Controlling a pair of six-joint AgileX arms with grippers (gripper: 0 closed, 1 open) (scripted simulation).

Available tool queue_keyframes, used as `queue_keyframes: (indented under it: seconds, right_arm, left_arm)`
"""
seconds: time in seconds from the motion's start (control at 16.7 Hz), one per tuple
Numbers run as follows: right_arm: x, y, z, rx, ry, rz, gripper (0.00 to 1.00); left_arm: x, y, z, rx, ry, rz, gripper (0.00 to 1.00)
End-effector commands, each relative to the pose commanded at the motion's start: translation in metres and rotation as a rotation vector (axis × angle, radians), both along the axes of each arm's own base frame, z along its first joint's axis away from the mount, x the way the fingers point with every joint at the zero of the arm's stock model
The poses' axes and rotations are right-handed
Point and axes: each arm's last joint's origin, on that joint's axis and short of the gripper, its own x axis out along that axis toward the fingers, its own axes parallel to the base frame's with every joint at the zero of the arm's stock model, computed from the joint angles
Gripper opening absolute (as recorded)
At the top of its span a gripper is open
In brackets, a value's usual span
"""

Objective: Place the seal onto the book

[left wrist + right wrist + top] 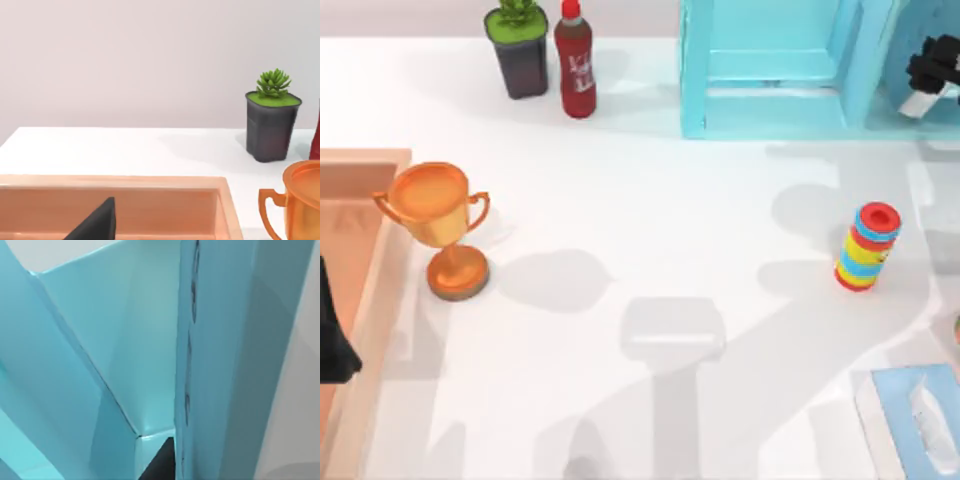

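I cannot tell where the seal or the book lies from what my cameras give me. What I can count on the white table [650,200] is one each of seven things.

My right gripper [932,75] is up at the far right corner, beside the one light-blue rack [760,100], whose upright panels stand along the far edge. In the right wrist view those blue walls [125,340] sit very close to the camera, with a dark tip of the gripper [162,460] just beside one panel's edge. Whether it is wide or narrow I cannot tell.

Nearer on the right side stands one cylinder striped in red, yellow and blue [868,248], upright. One light-blue tissue box [895,410] with white tissue sits at the near right corner.

Left of the rack, at the far edge, one red bottle [576,65] stands just beside one dark pot with a green plant [520,50].

On the left side, one orange-gold trophy [435,215] stands upright just beside one wooden tray [380,290]. My left gripper [332,345] hangs over that tray at the left edge; the left wrist view shows a dark tip [95,225] above the tray's inside. Its opening I cannot tell either.
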Motion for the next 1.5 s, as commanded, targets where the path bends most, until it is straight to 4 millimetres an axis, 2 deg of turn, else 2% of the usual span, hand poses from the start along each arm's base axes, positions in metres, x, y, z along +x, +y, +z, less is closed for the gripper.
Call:
queue_keyframes:
  seconds: [0.36, 0.42, 0.84, 0.96, 1.08, 1.26, 1.5]
  right_arm:
    - [0.0, 0.0, 0.0, 0.0, 0.0, 0.0, 0.02]
    - [0.0, 0.0, 0.0, 0.0, 0.0, 0.0, 0.0]
    - [0.0, 0.0, 0.0, 0.0, 0.0, 0.0, 0.0]
    - [-0.006, 0.005, -0.003, -0.02, 0.004, -0.022, 0.0]
    - [-0.009, 0.005, 0.003, -0.018, 0.012, -0.021, 0.0]
    - [-0.023, 0.005, 0.028, -0.015, 0.037, -0.015, 0.0]
    - [-0.051, 0.006, 0.092, -0.019, 0.001, -0.008, 0.0]
  left_arm:
    - [0.0, 0.0, 0.0, 0.0, 0.0, 0.0, 1.0]
    - [0.0, 0.0, 0.0, 0.0, 0.0, 0.0, 1.0]
    - [0.0, 0.0, 0.0, 0.0, 0.0, 0.0, 1.0]
    - [0.0, 0.0, 0.0, 0.0, 0.0, 0.0, 1.0]
    - [0.0, 0.0, 0.0, 0.0, 0.0, 0.0, 1.0]
    - [0.0, 0.0, 0.0, 0.0, 0.0, 0.0, 1.0]
    - [0.0, 0.0, 0.0, 0.0, 0.0, 0.0, 1.0]
